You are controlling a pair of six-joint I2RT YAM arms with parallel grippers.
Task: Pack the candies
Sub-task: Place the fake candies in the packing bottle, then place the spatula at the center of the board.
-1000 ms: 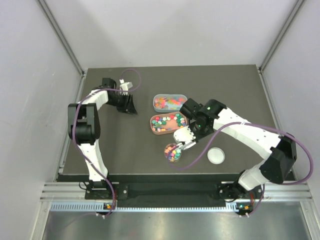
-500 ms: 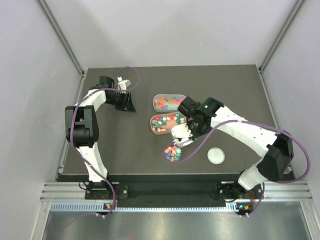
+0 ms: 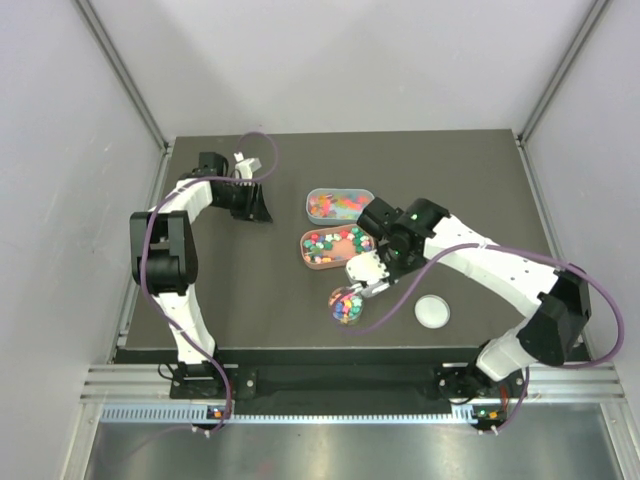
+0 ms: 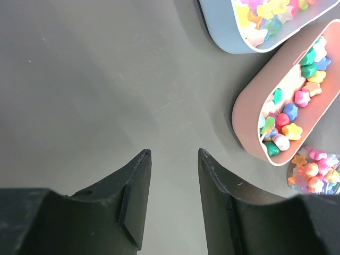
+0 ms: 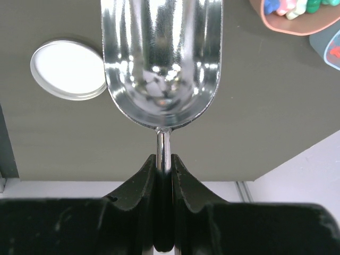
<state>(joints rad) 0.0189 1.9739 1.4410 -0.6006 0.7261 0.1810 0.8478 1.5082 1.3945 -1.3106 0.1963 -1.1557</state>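
Mixed-colour candies [image 3: 346, 307] fill a small clear jar [image 3: 333, 305] that stands near the near edge of the counter [image 3: 230, 300], about mid-width. More candies lie in two oblong trays toward the counter's middle. The pink tray [image 3: 308, 262] is just beyond the jar, and the grey-blue tray [image 3: 312, 205] sits just beyond that one, toward the far edge. The two trays are close side by side; I cannot tell if they touch. The left wrist view shows star and round shapes in the pink tray, in green, blue, yellow, pink and orange.

The metal scoop [image 5: 162, 69] hangs at the far-right side of the jar. Its bowl is shiny and shows no candy inside. I cannot tell whether it touches the jar. The right gripper [image 5: 163, 161] is clenched on the scoop's thin handle, with both fingers pressed against it.

A white round lid [image 3: 432, 311] lies flat near the near edge, to the right of the jar and apart from it.

The left gripper [image 4: 172, 159] is well away, toward the far-left corner of the counter. It is released, with its fingers spread and only bare counter between them.
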